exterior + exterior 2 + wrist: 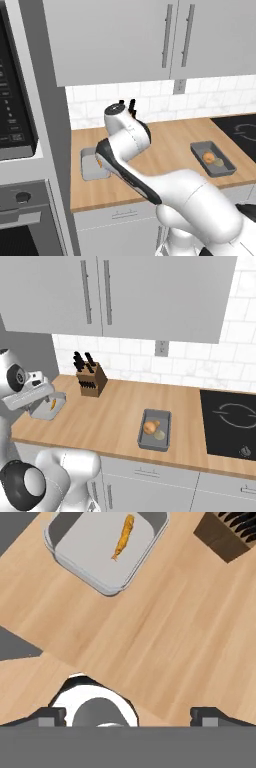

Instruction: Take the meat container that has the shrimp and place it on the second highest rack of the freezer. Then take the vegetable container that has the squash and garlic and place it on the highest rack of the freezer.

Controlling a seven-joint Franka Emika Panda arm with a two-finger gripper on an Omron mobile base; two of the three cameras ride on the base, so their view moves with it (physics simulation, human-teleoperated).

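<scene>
Wooden countertop runs beneath grey wall cabinets and a white tiled backsplash, a black cooktop at its right end; a knife block stands near the wall; the grey shrimp container, one orange shrimp inside, sits at the counter's left end; the container with squash and garlic lies mid-counter, well apart; the gripper hovers above the counter near the shrimp container, jaws spread wide and empty.
</scene>
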